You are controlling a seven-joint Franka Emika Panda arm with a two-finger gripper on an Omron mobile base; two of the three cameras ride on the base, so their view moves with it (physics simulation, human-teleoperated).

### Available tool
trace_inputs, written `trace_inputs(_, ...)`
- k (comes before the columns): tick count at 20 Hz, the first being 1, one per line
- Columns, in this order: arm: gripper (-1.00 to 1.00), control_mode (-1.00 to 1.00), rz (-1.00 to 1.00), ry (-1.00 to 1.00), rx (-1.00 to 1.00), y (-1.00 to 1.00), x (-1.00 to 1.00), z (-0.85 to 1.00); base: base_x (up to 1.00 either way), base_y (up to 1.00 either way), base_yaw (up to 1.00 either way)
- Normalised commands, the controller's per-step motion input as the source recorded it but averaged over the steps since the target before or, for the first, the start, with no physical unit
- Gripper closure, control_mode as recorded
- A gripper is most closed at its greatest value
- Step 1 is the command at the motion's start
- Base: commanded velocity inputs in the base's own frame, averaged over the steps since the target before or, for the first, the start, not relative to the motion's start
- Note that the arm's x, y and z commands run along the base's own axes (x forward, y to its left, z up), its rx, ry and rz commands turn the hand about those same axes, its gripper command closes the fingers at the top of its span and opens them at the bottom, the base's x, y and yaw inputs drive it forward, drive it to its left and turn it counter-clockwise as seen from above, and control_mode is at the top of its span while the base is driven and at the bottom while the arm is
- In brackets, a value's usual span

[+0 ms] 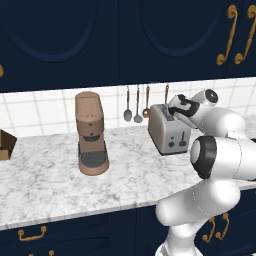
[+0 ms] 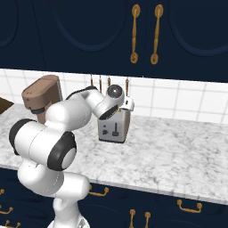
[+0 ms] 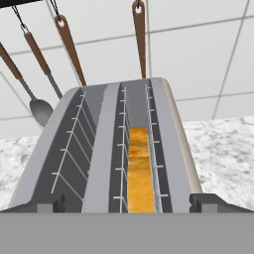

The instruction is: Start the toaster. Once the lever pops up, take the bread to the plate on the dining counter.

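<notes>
Bread [image 3: 138,171] sits down in the toaster's [image 1: 169,131] right slot, at 6 o'clock in the hand view. Gripper [image 3: 127,202] hovers over it, spread wide, empty. Plate trip's not started.

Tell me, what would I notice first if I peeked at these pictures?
Probably the big white robot arm bending over the silver toaster on the marbled counter, its gripper right above the toaster's top. In the hand view, an orange-gold slice of bread sits deep in the toaster's right slot, while the left slot is empty. A tall brown coffee machine stands to the toaster's left in the left base view.
</notes>
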Motion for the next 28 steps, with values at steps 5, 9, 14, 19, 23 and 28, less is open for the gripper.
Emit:
trace_inputs(5, -1.0, -1.0, 0.0, 0.0, 0.0, 0.0, 0.0, 0.0, 0.0, 0.0, 0.0)
trace_inputs(9, -1.0, -1.0, 0.0, 0.0, 0.0, 0.0, 0.0, 0.0, 0.0, 0.0, 0.0)
trace_inputs(14, -1.0, -1.0, 0.0, 0.0, 0.0, 0.0, 0.0, 0.0, 0.0, 0.0, 0.0)
trace_inputs(19, -1.0, -1.0, 0.0, 0.0, 0.0, 0.0, 0.0, 0.0, 0.0, 0.0, 0.0)
trace_inputs(23, -1.0, -1.0, 0.0, 0.0, 0.0, 0.0, 0.0, 0.0, 0.0, 0.0, 0.0)
trace_inputs(28, -1.0, -1.0, 0.0, 0.0, 0.0, 0.0, 0.0, 0.0, 0.0, 0.0, 0.0)
